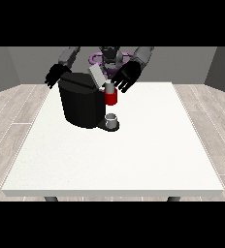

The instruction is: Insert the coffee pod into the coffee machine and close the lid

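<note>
Coffee pod: not to be made out as a separate thing – perhaps the small pale piece (108, 87) atop the red holder, just under the fingers of the hand at the view's right; cannot tell for sure. Red pod holder (110, 98) at the front of the coffee machine (80, 101), a black rounded body standing on the far left part of the white table (134, 155). Lid (98, 76) – grey, raised and tilted, still open, leaning up and back from the machine's top edge. Below the red holder, a small grey cup (112, 119) on the machine's dark base plate, just beside the black body.

Hand at the view's right (125, 77): black, fingers spread and fairly straight, pointing down and toward the red holder, holding nothing that can be seen; fingertips just above or touching the pale piece, contact not clear. Hand at the view's left (56, 75): behind the machine's upper left edge, fingers loosely spread, grasping nothing, near the machine but contact impossible to judge.

Grey forearms reaching down from the robot's torso (109, 57) at the table's far edge. Wooden floor (12, 111) around the table, grey walls behind.
</note>
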You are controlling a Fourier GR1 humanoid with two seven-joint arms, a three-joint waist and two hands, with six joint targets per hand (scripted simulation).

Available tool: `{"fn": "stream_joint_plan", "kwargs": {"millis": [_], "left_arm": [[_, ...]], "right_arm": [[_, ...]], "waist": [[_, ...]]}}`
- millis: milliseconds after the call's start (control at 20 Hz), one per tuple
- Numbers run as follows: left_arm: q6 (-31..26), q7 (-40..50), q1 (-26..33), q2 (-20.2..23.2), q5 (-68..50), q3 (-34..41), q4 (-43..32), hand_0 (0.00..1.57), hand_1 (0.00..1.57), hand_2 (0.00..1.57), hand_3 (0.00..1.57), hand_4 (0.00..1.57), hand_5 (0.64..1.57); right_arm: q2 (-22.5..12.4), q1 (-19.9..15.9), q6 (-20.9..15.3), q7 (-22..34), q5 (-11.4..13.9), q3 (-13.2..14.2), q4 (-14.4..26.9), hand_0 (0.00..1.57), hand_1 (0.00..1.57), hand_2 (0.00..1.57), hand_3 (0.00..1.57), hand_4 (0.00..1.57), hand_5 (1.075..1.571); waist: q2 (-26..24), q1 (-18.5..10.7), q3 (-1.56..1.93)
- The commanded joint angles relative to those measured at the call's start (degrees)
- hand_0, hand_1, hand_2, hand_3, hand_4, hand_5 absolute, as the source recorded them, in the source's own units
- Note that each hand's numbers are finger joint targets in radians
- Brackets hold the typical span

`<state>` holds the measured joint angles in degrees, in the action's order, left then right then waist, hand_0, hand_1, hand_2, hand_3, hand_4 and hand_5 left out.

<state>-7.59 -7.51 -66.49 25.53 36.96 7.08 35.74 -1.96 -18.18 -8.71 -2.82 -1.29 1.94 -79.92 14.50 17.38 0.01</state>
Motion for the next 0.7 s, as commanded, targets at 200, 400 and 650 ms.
{"fn": "stream_joint_plan", "kwargs": {"millis": [200,400,650], "left_arm": [[-0.27,0.49,-1.28,0.90,0.46,0.68,-1.22,1.16,1.16,1.24,1.18,0.49,1.571],[-0.92,-0.35,1.10,-2.17,0.51,-0.60,-0.51,1.22,1.22,1.27,1.20,0.49,1.571],[-0.70,1.69,-1.28,-1.23,0.90,0.21,-1.33,1.22,1.22,1.27,1.17,0.48,1.571]], "right_arm": [[-2.19,-1.71,0.87,2.14,-1.26,1.38,-0.82,0.00,0.00,0.00,0.00,0.44,1.571],[-1.50,-0.11,0.57,-0.50,-1.65,2.14,1.01,0.00,0.00,0.00,0.00,0.44,1.571],[-1.35,-0.95,0.40,-0.60,-1.83,2.29,0.96,0.00,0.00,0.00,0.00,0.45,1.571]], "waist": [[1.16,0.32,-0.01],[-0.13,-2.03,0.01],[1.39,-0.74,0.00]]}}
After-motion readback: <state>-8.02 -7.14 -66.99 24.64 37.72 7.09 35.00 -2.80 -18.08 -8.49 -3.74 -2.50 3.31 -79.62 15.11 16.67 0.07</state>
